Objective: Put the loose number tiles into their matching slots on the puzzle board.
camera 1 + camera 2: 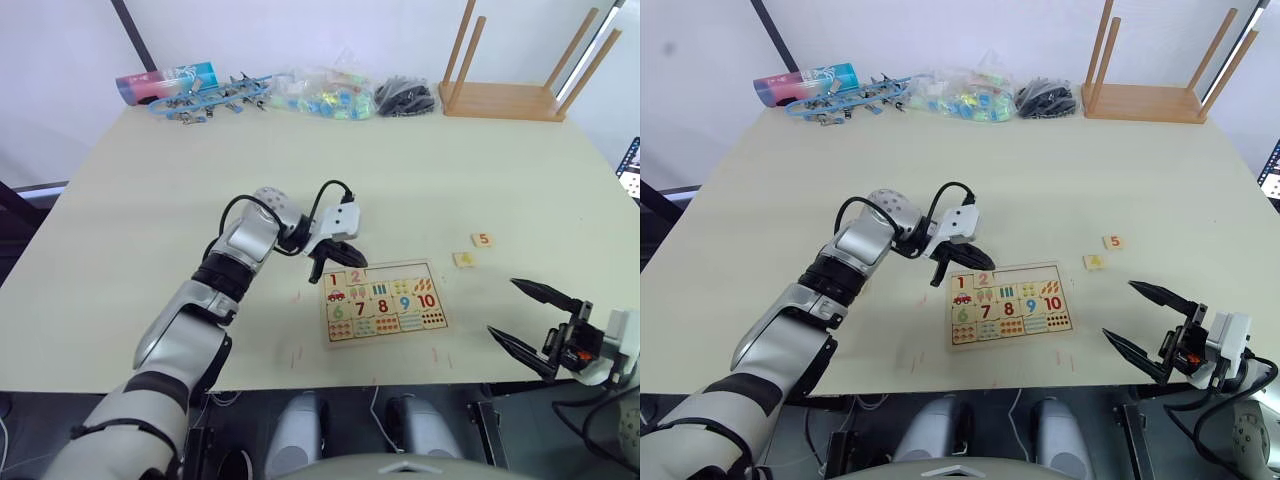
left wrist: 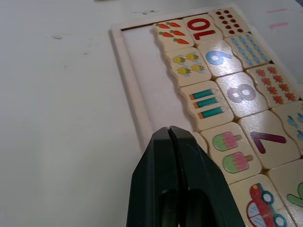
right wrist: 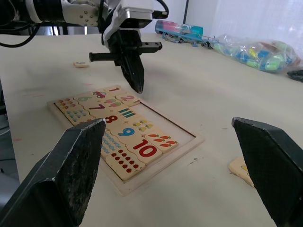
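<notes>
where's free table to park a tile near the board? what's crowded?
Free: bare tabletop between the pale wooden puzzle board and the upturned wooden stool. Crowded: far edge clutter; the board's left corner under the shut left tool; loose tiles 5 and 4 to its right.

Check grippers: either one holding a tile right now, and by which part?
Nothing held. Left gripper is shut with nothing between its fingers, over the puzzle board's top row. Right gripper is open and empty.

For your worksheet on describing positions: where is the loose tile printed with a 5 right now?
In the head views, the 5 tile lies on the table to the robot's right of the puzzle board, just beyond another loose tile and ahead of the open right gripper.
</notes>
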